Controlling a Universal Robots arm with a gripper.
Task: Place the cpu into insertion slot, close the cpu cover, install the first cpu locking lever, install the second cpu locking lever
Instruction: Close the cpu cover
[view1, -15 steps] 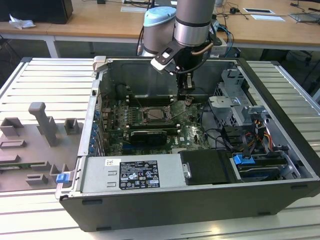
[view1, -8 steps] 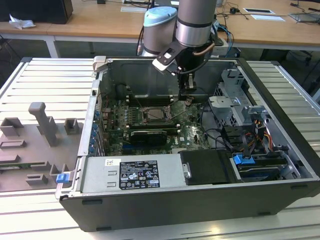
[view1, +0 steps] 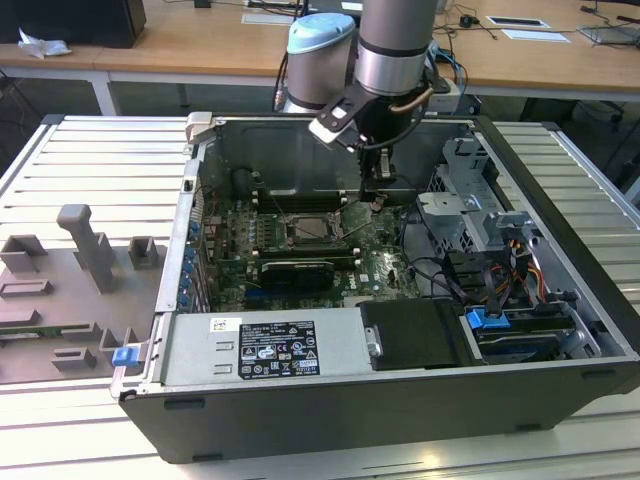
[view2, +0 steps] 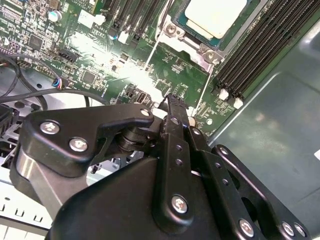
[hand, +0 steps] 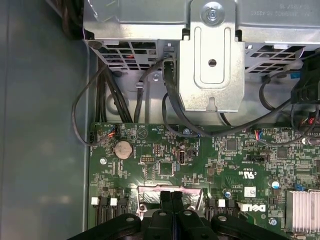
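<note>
Though near desks (view1: 200, 45), slatted metal table (view1: 95, 165).

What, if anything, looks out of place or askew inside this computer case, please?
Nothing stands out: the cpu sits flat and square in the insertion slot, and the gripper hangs beside it, jaws shut.
</note>
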